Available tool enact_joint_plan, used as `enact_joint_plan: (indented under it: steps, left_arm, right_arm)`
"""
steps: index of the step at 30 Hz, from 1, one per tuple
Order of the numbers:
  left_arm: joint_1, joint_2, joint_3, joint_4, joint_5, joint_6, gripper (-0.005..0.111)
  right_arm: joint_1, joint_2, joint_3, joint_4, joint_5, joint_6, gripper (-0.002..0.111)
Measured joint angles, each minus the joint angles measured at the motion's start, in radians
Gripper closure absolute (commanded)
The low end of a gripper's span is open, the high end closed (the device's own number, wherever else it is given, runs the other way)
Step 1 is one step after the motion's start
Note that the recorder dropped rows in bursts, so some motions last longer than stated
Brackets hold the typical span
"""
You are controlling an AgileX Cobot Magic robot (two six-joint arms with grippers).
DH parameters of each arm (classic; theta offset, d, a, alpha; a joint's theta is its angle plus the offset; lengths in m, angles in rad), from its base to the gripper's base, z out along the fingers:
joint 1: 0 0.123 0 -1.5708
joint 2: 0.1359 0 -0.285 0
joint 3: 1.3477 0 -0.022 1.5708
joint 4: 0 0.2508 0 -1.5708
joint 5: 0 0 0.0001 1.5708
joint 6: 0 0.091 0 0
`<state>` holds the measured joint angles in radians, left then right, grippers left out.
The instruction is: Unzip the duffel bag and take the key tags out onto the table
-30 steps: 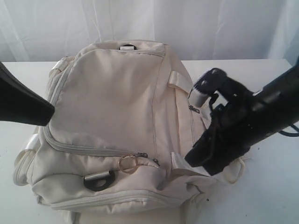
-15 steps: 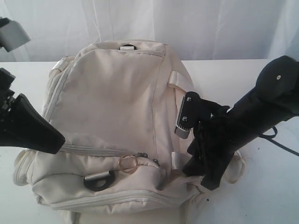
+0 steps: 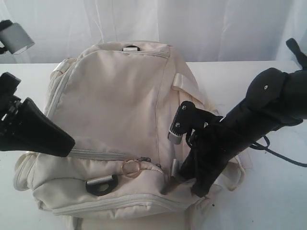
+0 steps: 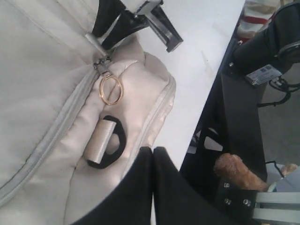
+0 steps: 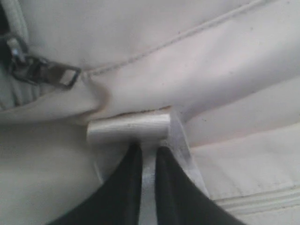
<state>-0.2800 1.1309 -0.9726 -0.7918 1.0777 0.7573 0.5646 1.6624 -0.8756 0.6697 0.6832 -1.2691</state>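
Note:
The cream duffel bag lies zipped on the white table. Its front zipper pull carries a lone gold ring, next to a black D-ring. My right gripper is at the bag's right front corner. Its fingers are closing on a short webbing strap loop, with dark zipper pulls close by. My left gripper hovers shut and empty over the bag's left front, near the D-ring. The key tags are hidden.
A white curtain hangs behind the table. A grey camera head sits at the far left. A cable trails from the right arm. In the left wrist view the table edge drops to a dark frame and a brown plush.
My right gripper swung left and down from the bag's right side onto the front corner strap loop. My left gripper slid right, further over the bag's left front.

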Motion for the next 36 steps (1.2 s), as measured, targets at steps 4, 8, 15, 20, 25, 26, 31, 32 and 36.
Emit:
enact_joint_plan:
  steps: [4,8,15,20,25,26,31,32,36]
  left_arm:
    - [0.0,0.0,0.0,-0.049,0.0,0.006,0.107]
    - [-0.002,0.0,0.0,-0.063,-0.011,0.058,0.107]
    - [-0.032,0.002,0.0,-0.17,-0.093,0.143,0.099]
    - [-0.127,0.043,0.0,-0.184,-0.133,0.175,0.066]
    - [-0.236,0.112,0.001,-0.152,-0.241,0.179,0.048]
    - [-0.255,0.124,0.001,-0.131,-0.27,0.179,0.048]
    - [-0.319,0.176,0.001,-0.015,-0.389,0.19,0.048]
    - [-0.33,0.185,0.001,0.001,-0.406,0.205,0.048]
    - [-0.371,0.21,0.001,0.033,-0.448,0.284,0.048]
  right_arm:
    - [0.006,-0.038,-0.063,-0.08,0.061,0.228,0.108]
    - [0.006,-0.124,-0.14,-0.34,0.123,0.543,0.108]
    - [0.006,-0.252,-0.158,-0.632,0.157,0.856,0.108]
    - [0.006,-0.286,-0.158,-0.593,0.163,0.882,0.108]
    - [0.006,-0.286,-0.158,-0.576,0.195,0.884,0.108]
    - [0.006,-0.286,-0.158,-0.576,0.209,0.884,0.108]
    - [0.006,-0.286,-0.158,-0.576,0.266,0.884,0.108]
    - [0.006,-0.286,-0.158,-0.578,0.279,0.884,0.108]
    - [0.006,-0.286,-0.158,-0.586,0.321,0.896,0.108]
